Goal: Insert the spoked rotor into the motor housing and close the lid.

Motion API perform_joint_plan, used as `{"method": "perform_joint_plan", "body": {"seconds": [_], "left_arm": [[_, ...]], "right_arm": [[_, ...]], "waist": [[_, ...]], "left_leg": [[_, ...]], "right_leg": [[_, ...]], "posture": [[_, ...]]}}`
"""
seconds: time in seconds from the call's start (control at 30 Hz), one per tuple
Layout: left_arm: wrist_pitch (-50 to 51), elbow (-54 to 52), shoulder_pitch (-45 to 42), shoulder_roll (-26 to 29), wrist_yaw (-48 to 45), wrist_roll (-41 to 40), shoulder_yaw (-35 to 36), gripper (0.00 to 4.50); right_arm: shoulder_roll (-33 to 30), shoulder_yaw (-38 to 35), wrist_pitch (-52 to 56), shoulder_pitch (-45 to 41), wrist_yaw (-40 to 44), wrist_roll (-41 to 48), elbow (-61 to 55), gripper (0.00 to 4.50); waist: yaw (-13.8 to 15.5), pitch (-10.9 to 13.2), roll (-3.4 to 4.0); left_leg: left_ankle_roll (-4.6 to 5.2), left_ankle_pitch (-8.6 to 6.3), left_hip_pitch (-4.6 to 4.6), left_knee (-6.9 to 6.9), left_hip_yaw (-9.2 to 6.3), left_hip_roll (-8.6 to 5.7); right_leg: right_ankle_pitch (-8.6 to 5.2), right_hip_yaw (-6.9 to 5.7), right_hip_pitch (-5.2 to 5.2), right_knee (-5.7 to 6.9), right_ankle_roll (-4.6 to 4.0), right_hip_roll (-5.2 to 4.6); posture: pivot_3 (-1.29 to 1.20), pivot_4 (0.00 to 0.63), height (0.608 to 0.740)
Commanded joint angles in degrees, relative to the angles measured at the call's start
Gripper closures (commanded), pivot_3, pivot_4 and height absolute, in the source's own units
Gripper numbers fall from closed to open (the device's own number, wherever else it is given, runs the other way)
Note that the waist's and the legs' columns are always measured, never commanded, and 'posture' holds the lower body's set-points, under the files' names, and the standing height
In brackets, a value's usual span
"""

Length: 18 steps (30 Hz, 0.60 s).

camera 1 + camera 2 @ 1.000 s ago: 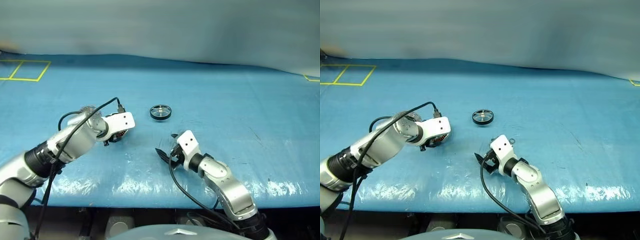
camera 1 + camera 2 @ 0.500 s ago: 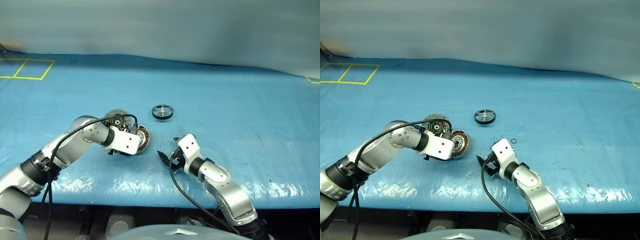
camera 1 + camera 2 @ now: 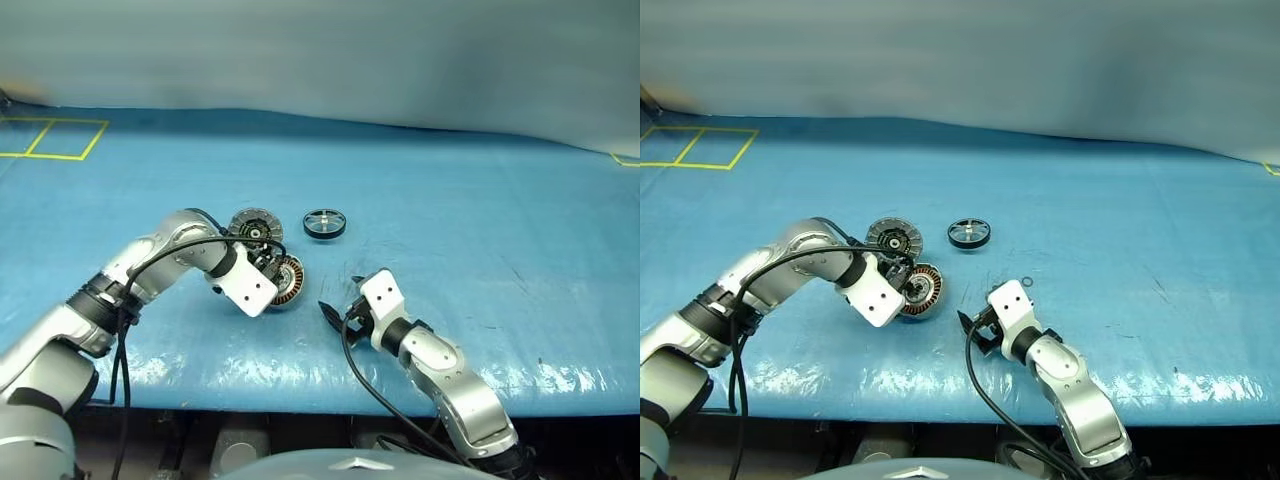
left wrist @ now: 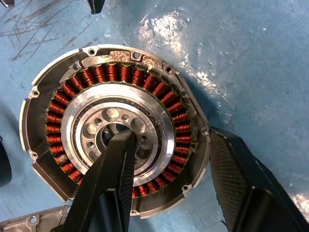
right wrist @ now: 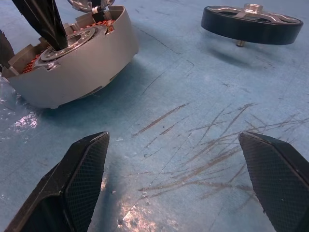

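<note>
The motor housing (image 3: 290, 283) sits on the blue table, its copper windings (image 4: 116, 77) facing up. My left gripper (image 3: 270, 276) points down onto it and is shut on its wall, one finger (image 4: 108, 183) in the silver centre bore and the other outside the rim. The lid (image 3: 254, 226) lies open just behind the housing, finned side up. The spoked rotor (image 3: 323, 223), a black ring, lies on the table to the right of the lid. My right gripper (image 3: 335, 305) hovers low and open to the right of the housing (image 5: 82, 63), nothing between its fingers, with the rotor (image 5: 251, 21) beyond.
The blue sheet over the table (image 3: 480, 230) is scratched and shiny near the front edge. Yellow tape squares (image 3: 50, 140) mark the far left corner. A tiny ring (image 3: 1026, 281) lies just beyond my right gripper.
My left wrist has rolled over and now points down, and it has shifted right with the housing. The windings and open lid now show. The right arm has stayed put.
</note>
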Motion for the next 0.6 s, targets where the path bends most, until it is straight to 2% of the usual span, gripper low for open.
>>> {"method": "perform_joint_plan", "body": {"seconds": [0.03,0.4,0.6], "left_arm": [[-4.65,2.08,-1.79,-1.60,-1.60,1.98,-0.85,2.57],[-17.51,5.78,-5.44,-5.11,-4.51,5.94,-3.25,2.57],[-16.09,6.10,-7.16,-5.87,-9.87,6.87,-5.03,2.57]], "right_arm": [[0.20,-0.94,-1.04,0.14,-0.45,0.08,-3.13,0.00],[0.25,-1.49,-0.79,1.03,-1.53,0.06,-4.00,0.00],[0.47,-1.68,-1.01,1.52,-1.81,0.11,-4.19,0.00]], "waist": [[-0.04,0.00,0.00],[0.12,0.00,0.00],[-0.09,0.00,0.00]], "left_leg": [[0.00,0.00,0.00,0.00,0.00,0.00],[0.01,0.00,0.00,0.00,-0.01,0.00],[0.01,0.00,0.00,0.00,-0.01,0.00]], "right_leg": [[0.00,0.00,0.00,0.00,0.00,0.00],[0.00,0.00,0.03,-0.01,0.01,0.00],[0.01,0.00,0.04,-0.01,0.01,0.00]], "posture": [[0.00,0.150,0.740],[0.00,0.150,0.740],[0.00,0.150,0.740]]}}
